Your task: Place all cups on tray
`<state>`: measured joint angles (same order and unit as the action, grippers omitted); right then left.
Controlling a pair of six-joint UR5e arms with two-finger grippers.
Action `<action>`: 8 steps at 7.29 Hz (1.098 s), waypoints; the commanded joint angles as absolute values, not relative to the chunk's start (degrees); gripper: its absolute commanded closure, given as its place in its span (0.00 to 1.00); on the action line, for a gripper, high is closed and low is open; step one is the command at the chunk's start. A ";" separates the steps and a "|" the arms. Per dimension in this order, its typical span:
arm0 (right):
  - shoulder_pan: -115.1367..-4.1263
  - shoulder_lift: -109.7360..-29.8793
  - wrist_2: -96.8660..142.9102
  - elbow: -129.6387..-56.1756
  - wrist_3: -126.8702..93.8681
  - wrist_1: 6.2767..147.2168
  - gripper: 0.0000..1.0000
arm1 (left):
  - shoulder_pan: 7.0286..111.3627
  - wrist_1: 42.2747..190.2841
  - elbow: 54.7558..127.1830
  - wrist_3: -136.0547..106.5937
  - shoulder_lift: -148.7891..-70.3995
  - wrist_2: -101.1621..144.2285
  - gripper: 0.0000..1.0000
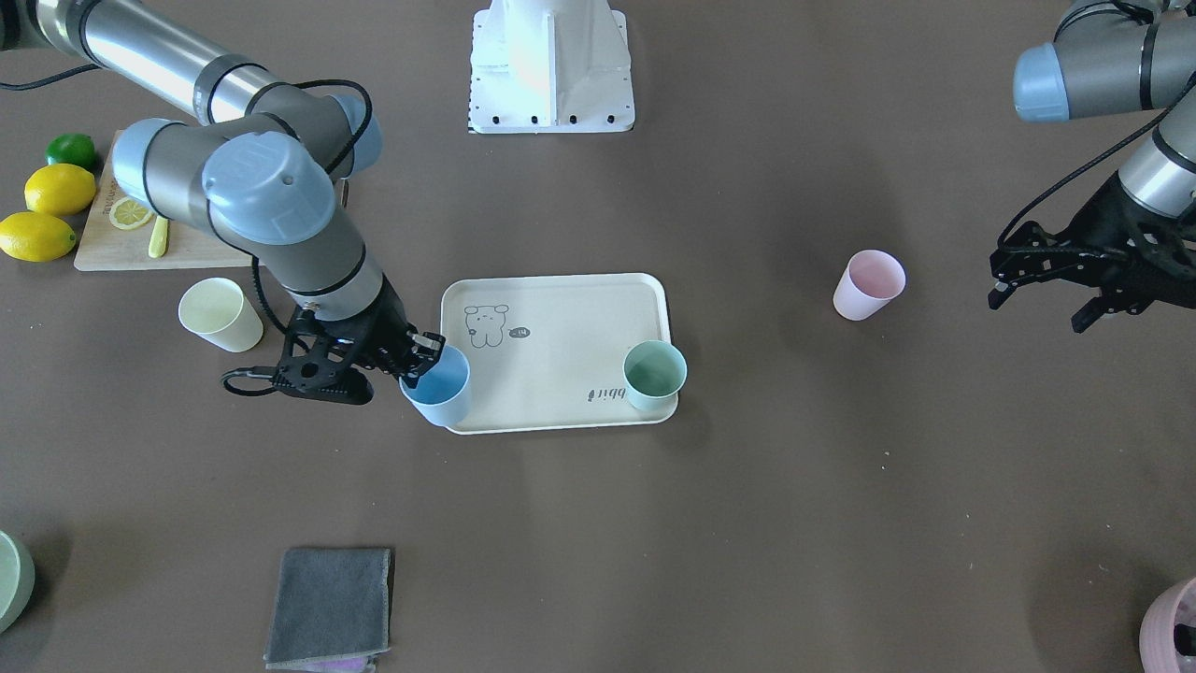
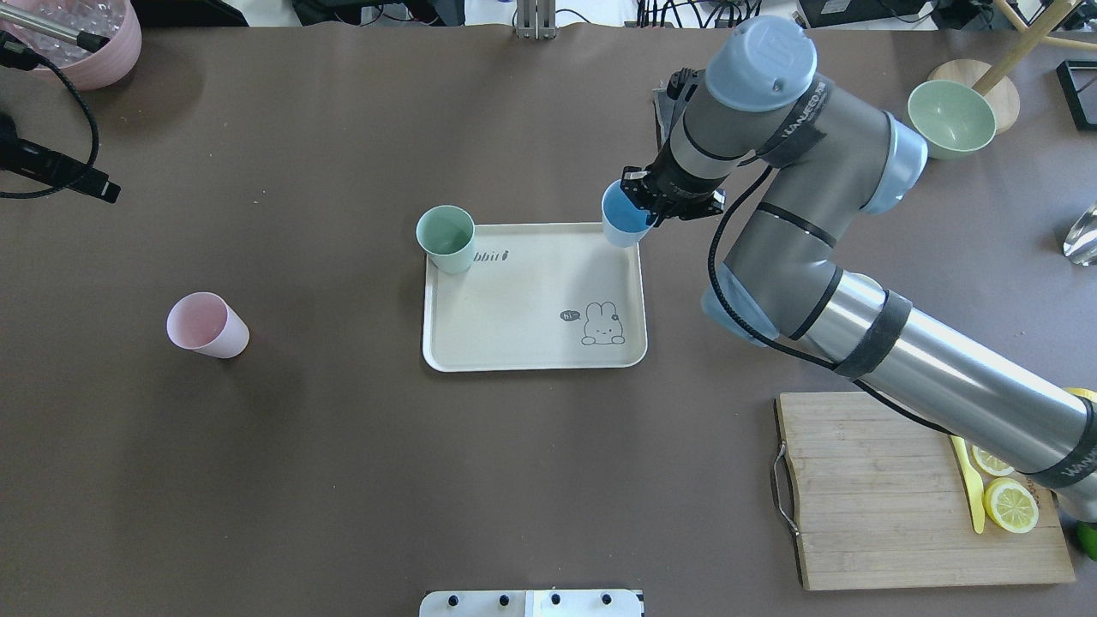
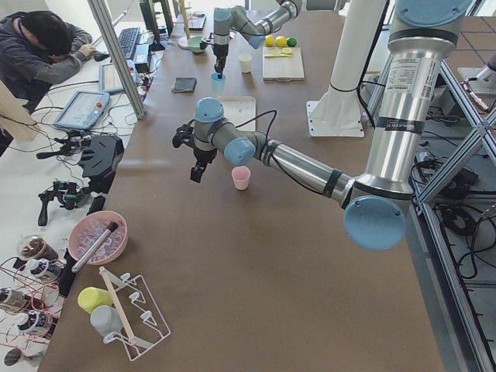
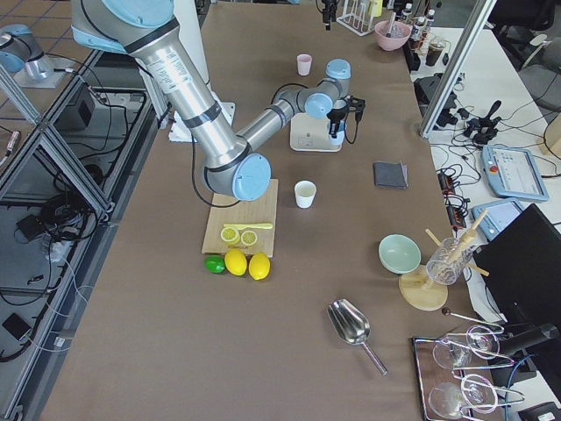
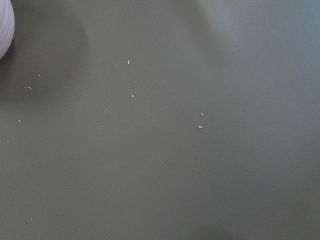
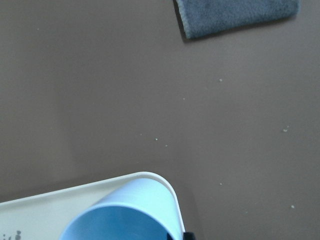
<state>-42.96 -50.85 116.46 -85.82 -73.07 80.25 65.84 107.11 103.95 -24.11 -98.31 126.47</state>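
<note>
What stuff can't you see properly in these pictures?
Blue cup: its rim is cut off at the right wrist view's lower edge; whether it rests on the tray, I cannot tell.
Tray's writing: in the overhead view the mint green cup covers its first letters.
Pink bowl: the left wrist view shows only a sliver at its corner.
Yellow cup: in the overhead view the right arm hides nearly all of it.

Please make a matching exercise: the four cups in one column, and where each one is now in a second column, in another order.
1 blue cup
2 mint green cup
3 pink cup
4 yellow cup

A on the table beside the cutting board
B standing free on the tray
C in the right gripper, at the tray's corner
D on the table, towards the left gripper

Pairs: 1-C, 2-B, 3-D, 4-A
</note>
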 commanded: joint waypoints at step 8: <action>-52.35 -51.58 122.23 -98.21 -62.10 91.51 0.00 | 52.15 124.25 103.45 -42.50 -88.78 121.49 0.03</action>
<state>-48.94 -50.02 119.60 -92.77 -67.24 85.10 56.10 120.69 103.53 -38.11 -90.39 123.81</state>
